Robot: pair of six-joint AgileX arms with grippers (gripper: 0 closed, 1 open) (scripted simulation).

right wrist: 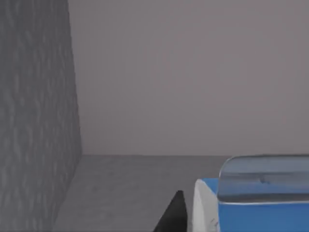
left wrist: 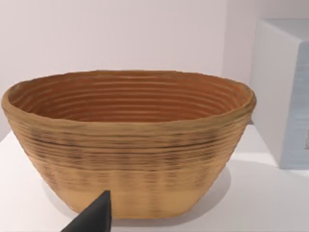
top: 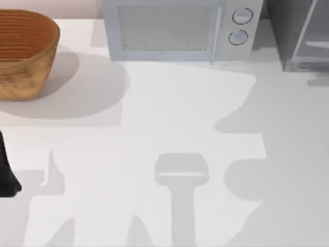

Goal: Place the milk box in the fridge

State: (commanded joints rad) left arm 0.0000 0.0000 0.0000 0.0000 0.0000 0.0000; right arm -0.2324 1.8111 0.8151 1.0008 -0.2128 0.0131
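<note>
One step looks left: you have the milk box (right wrist: 251, 208) inside the fridge (top: 300, 36), clear of its back wall, right claw (right wrist: 186, 212) beside it, grip unclear. Release and withdraw. Left claw (left wrist: 94, 217) idles facing the basket (left wrist: 130, 145).

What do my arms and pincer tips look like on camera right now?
Little shows: the left arm is a plain black, tapering shape at the table's left edge. Each wrist view shows one matte black, pointed fingertip, left and right. No cables or markings visible.
</note>
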